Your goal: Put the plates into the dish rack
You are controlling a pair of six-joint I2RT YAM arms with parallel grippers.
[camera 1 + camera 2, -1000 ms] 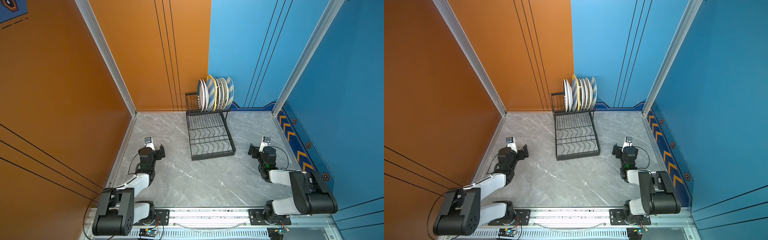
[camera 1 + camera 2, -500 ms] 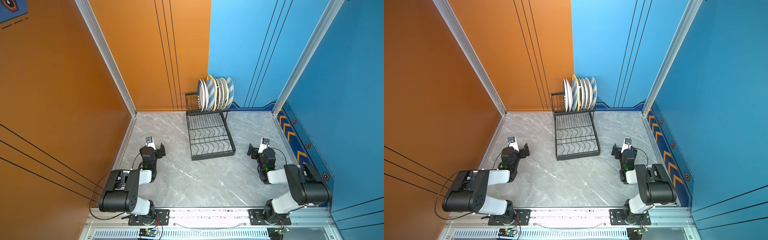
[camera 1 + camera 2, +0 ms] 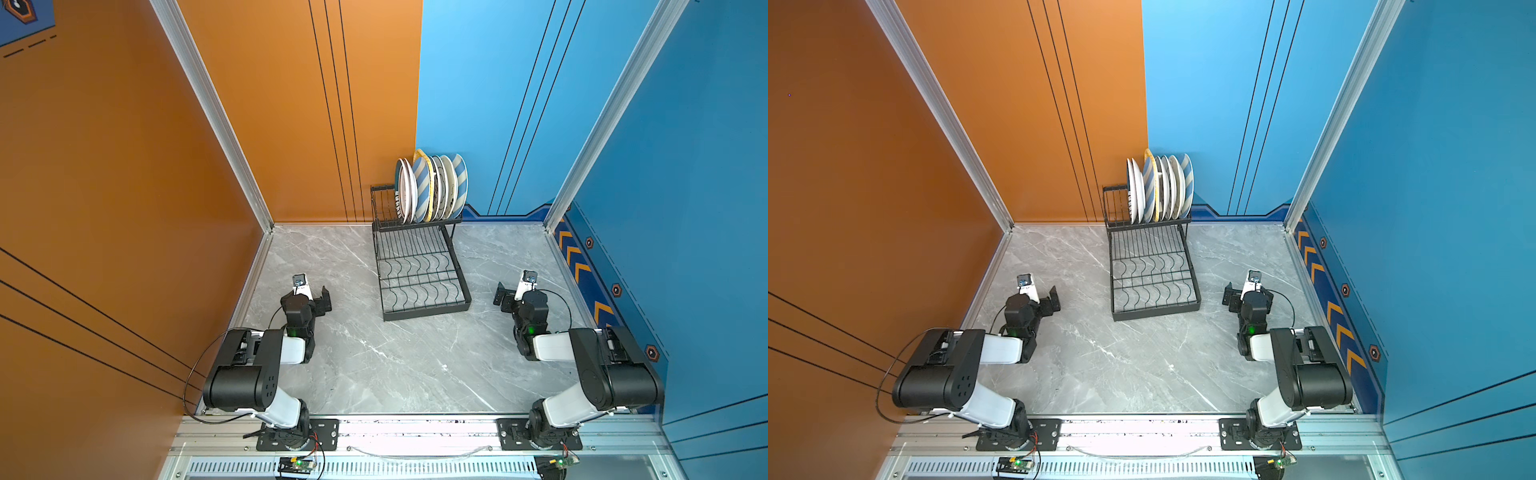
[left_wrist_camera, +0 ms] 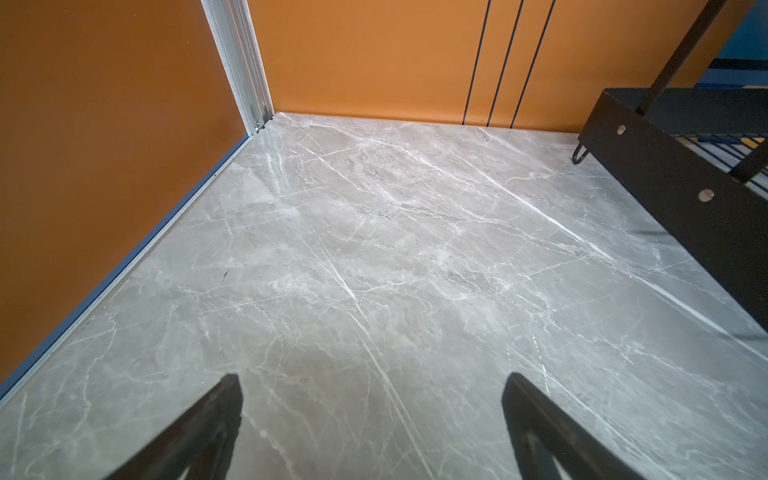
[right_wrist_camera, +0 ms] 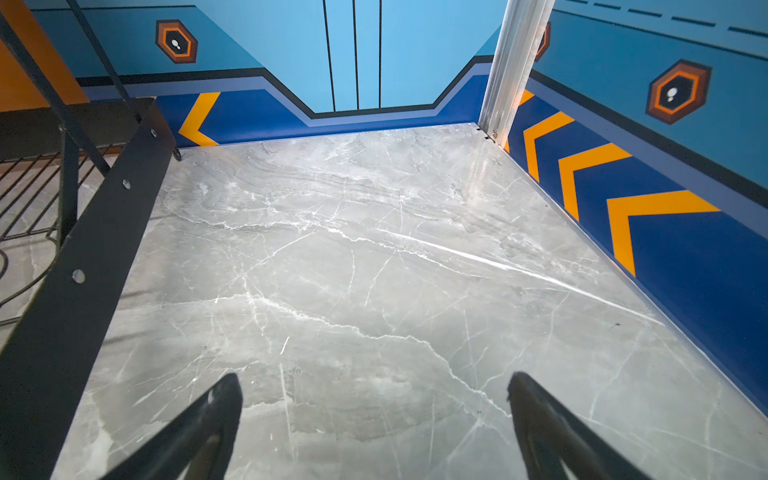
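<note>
**Q:** Where are the plates (image 3: 432, 189), and in what condition are they shown?

**A:** The plates are seated on edge in a tight row in the raised tier of the dish rack (image 3: 415, 226). They are well ahead of both grippers and higher than them. A blue-cream striped plate (image 3: 420, 187) is seen within the row. A second striped plate (image 3: 460, 183) closes the end on the right gripper's side. The yellow plate (image 3: 419, 153) rises above its white and cream neighbours. No plate is seen on the lower wavy-wire grid (image 3: 419, 282) or on the marble tabletop (image 3: 374, 365).

**Q:** Which step is judged to be in hand, and how is it done well?

**A:** Loading is judged complete, and only parking of the arms is left. The left gripper (image 4: 374, 384) is shown with its jaws wide apart and nothing between them. The same is shown for the right gripper (image 5: 374, 384). Both are held low over the tabletop. The rack's lower frame (image 4: 665, 187) lies between them, near each gripper's inner side and not touched.

Any further motion should be directed away from that frame, since a knock could be passed up to the row of plates. The jaws should be kept apart. No plate should be re-gripped unless one is found unseated. How the plates sit in their slots cannot be confirmed in detail from these views.
</note>
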